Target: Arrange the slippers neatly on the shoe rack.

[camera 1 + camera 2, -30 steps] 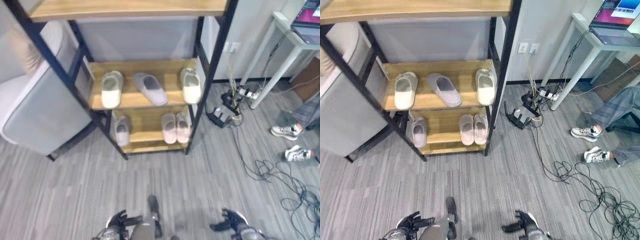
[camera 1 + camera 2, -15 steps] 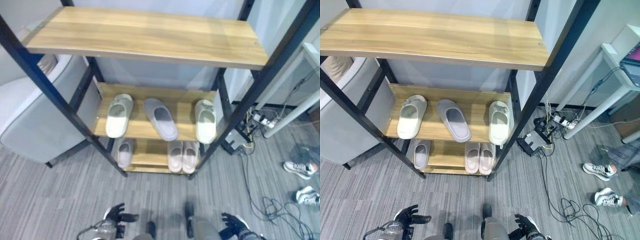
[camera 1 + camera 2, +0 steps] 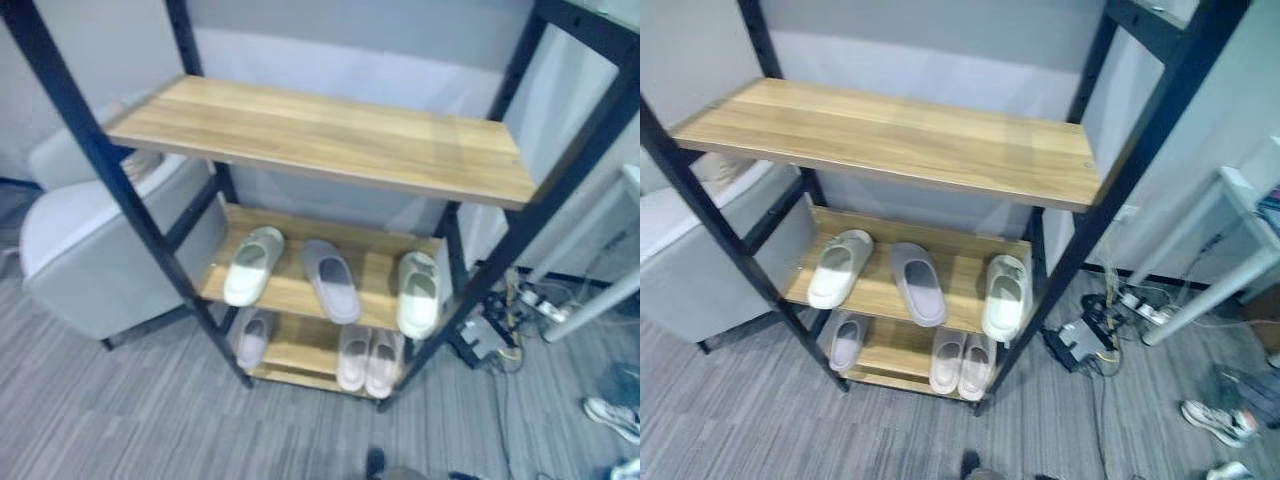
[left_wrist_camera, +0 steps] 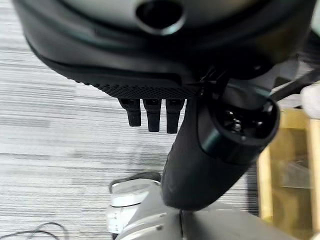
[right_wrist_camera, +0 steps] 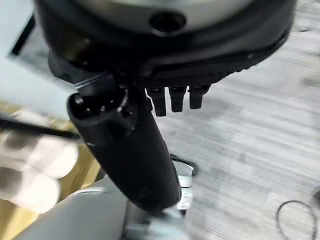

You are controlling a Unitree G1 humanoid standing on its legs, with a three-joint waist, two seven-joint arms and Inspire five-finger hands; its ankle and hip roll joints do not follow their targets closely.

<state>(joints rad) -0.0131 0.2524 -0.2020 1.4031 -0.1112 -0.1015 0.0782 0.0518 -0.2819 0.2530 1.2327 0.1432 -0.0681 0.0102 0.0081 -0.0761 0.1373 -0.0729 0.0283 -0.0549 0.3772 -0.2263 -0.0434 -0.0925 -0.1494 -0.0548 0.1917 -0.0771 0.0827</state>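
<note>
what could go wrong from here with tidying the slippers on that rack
1. The grey slipper lies askew between the two cream slippers on the middle shelf; reaching for it could knock a neighbour off the front edge.
2. The top shelf overhangs the slippers, so an arm coming in from above might hit it.
3. Cables and a power strip lie on the floor beside the rack; a step that way could snag them.

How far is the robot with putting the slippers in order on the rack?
All slippers already sit on the shoe rack, and the pink pair below lies side by side. Both hands hold nothing: left hand, right hand. Left to do: the grey slipper lies angled between the two cream slippers, and a lone slipper sits below.
</note>
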